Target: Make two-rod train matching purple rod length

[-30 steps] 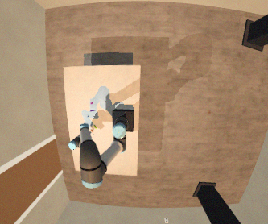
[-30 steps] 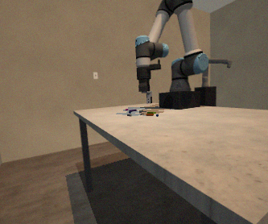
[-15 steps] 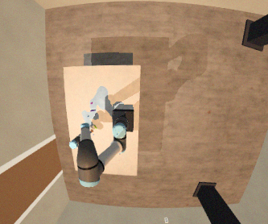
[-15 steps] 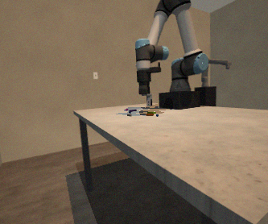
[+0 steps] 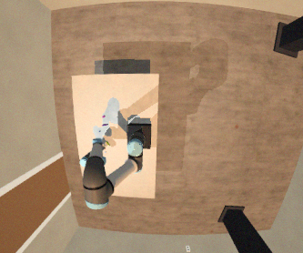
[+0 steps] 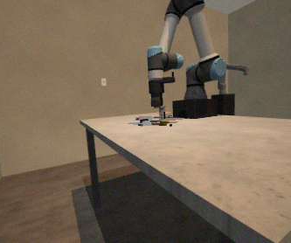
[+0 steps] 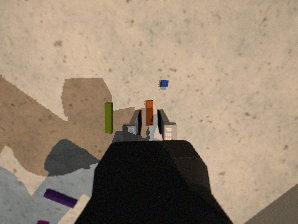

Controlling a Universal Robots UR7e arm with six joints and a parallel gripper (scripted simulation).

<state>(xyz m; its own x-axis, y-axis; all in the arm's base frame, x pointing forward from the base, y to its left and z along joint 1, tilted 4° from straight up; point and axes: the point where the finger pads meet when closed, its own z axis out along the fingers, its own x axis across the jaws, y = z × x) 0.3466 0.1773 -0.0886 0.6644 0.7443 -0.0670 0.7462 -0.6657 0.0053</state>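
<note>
My gripper (image 7: 149,117) (image 6: 162,117) is open, low over the table, its fingers on either side of an orange rod (image 7: 149,107). The orange rod points away from the gripper; nothing shows that the fingers touch it. A lime rod (image 7: 109,118) lies to the left, roughly parallel to the orange one, with a wide gap. A small blue rod (image 7: 164,83) lies beyond the orange rod, a little to the right. A purple rod (image 7: 59,197) lies slanted at the lower left. A magenta rod (image 7: 43,222) is cut off by the wrist view's bottom edge. Other rods are not identifiable.
The table (image 6: 245,149) carries the rods near its far left part in the exterior view. The arm's shadow falls over the lime rod's surroundings. A black robot base (image 5: 139,133) stands to the right of the rods in the top view.
</note>
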